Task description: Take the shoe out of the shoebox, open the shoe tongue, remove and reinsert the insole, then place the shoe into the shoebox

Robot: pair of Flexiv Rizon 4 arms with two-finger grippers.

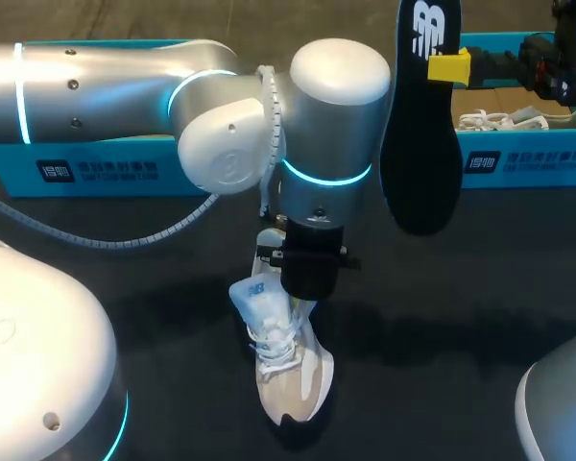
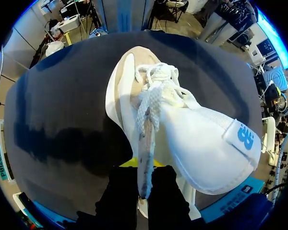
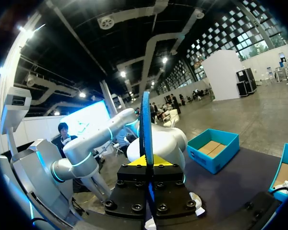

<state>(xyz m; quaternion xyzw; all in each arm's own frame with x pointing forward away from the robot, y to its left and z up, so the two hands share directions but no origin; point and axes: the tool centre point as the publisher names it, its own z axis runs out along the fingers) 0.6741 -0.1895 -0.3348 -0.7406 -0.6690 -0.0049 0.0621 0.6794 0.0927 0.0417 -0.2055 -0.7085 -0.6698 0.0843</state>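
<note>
Table (image 1: 480, 317), left arm (image 1: 317, 125) upright — shoe (image 1: 293, 379), insole (image 1: 420, 144) aloft

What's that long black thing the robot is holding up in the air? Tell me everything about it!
That is the insole: a thin, flat, black pad with a white logo near its upper end and a rounded lower end. It hangs upright above the table, out of the shoe, clamped near its top by the right pincer, whose fingers press both faces. Nothing else touches it.
</note>
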